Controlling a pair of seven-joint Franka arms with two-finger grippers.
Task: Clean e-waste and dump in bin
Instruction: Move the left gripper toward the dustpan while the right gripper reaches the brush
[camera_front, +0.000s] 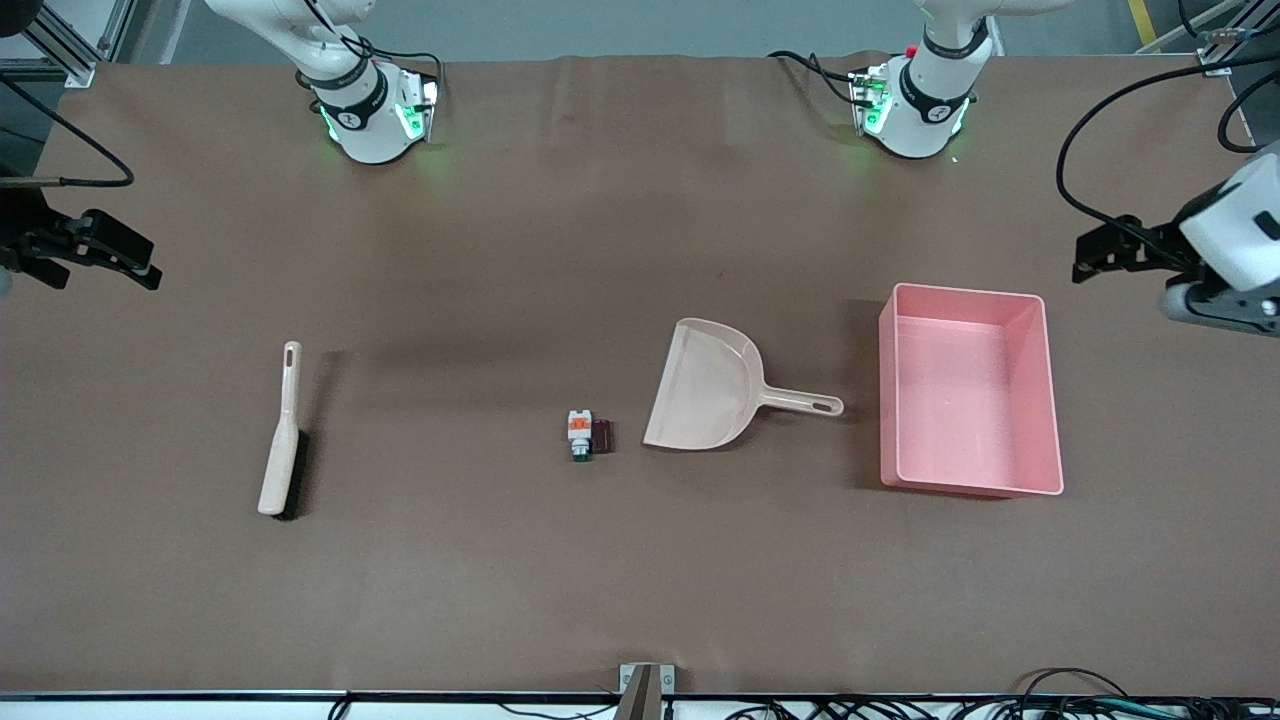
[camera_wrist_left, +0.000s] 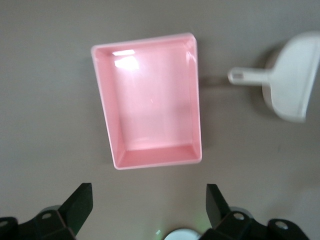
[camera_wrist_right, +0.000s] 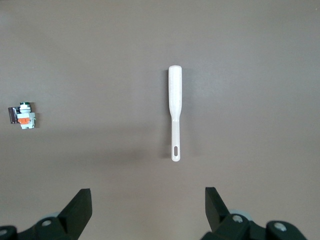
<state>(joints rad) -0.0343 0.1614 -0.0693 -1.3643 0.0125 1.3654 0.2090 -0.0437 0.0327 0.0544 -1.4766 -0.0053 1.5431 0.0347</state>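
I can read no text, label, brand, number or sign from here on anything lying on the worktop or on the arms; the round marks on the two arm bases are too small for me to make out

Matt table cover, glossy plastic wares

The pink plastic bin (camera_wrist_left: 150, 100) shone glossy and smooth below the open left jaws; the beige dustpan (camera_front: 712, 385) and brush (camera_wrist_right: 174, 112) looked smooth plastic on the matt brown table cover (camera_front: 500, 260).
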